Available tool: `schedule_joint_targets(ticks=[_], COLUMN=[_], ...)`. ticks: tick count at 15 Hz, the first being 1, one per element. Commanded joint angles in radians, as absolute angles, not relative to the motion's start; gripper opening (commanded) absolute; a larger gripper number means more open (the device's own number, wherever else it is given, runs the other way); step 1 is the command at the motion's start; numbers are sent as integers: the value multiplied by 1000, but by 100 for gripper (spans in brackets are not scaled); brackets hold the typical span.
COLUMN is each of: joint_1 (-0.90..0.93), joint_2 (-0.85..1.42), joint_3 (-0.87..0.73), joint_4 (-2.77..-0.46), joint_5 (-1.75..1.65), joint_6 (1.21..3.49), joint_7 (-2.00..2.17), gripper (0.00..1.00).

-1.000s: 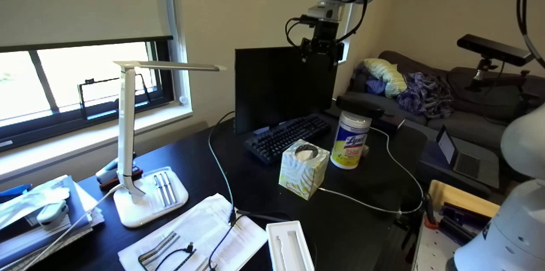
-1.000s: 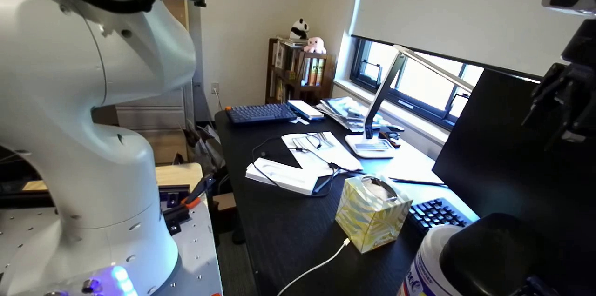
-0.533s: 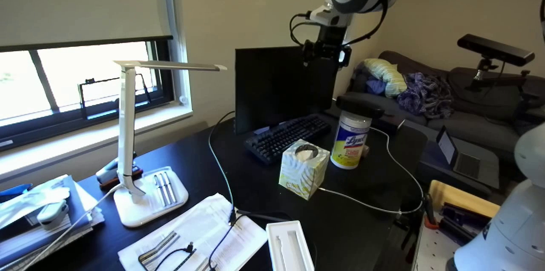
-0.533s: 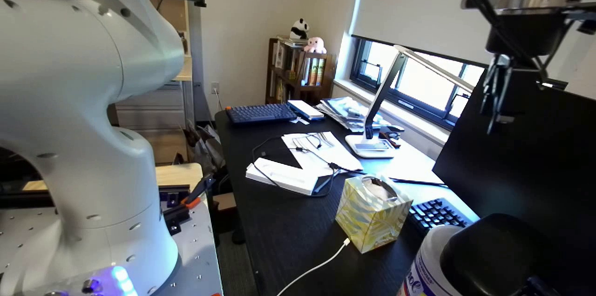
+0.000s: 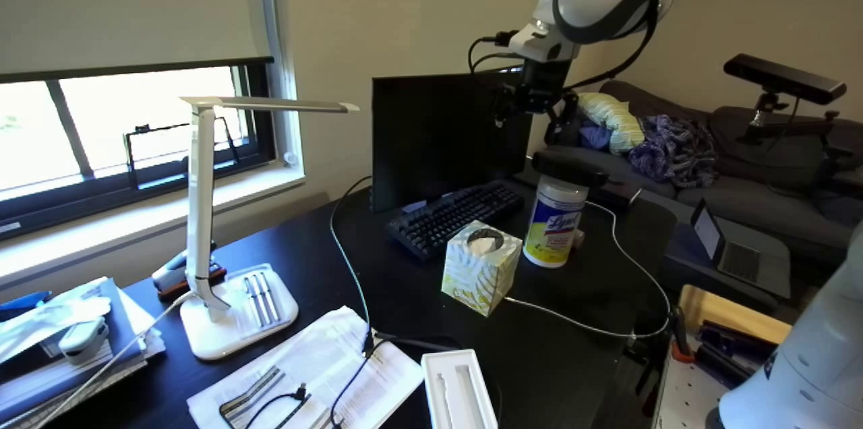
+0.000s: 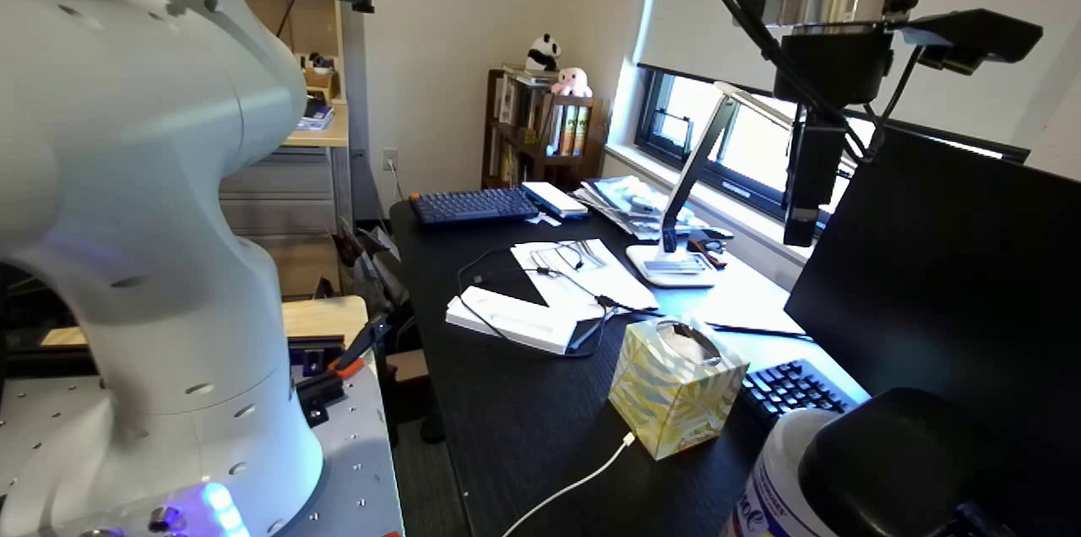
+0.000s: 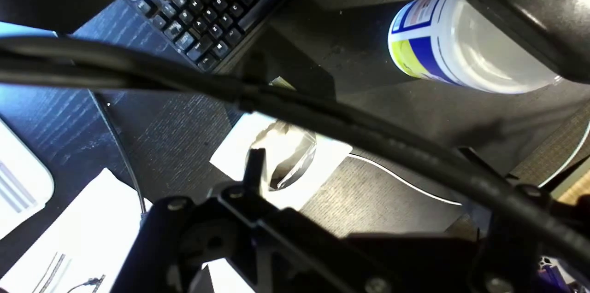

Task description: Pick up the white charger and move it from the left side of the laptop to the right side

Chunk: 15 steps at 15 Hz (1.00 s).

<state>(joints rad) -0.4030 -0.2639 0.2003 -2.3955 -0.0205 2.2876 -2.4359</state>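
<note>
Gripper (image 5: 526, 125) gapes empty; charger block indiscernible; best trace the white cable (image 5: 632, 336) near the tissue box (image 5: 477, 277) before descending.

"In an exterior view, what stands at the back of the bench (image 5: 553, 358)?"

"The monitor (image 5: 438, 146), with the keyboard (image 5: 457, 218) before it."

"And in front of those?"

"The tissue box (image 5: 475, 275); the canister (image 5: 555, 225) stands right of it."

"Where does the charger cable (image 5: 633, 335) run?"

"One end lies at the tissue box. It loops out to the right, then back behind the canister; the rest is hidden."

"Left side?"

"The lamp (image 5: 199, 203), well apart from the keyboard. Papers (image 5: 307, 356) lie before it, to the right, with the open tray (image 5: 454, 395) just right of them."

"Beyond?"

"The couch (image 5: 731, 152), behind and to the right."
</note>
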Motion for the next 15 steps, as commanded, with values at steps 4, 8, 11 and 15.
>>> schedule_joint_targets(ticks=[4, 8, 11, 15], joint_1=[-167, -72, -32, 9], joint_2=[-330, -391, -415, -382], joint_3=[2, -33, -38, -78], joint_4=[-2497, -2653, -2781, -2809], joint_5=[8, 70, 80, 31], joint_6=[2248, 2340, 2488, 2583], joint_7=[-2153, -1930, -1764, -1692], gripper=[100, 100, 100, 100])
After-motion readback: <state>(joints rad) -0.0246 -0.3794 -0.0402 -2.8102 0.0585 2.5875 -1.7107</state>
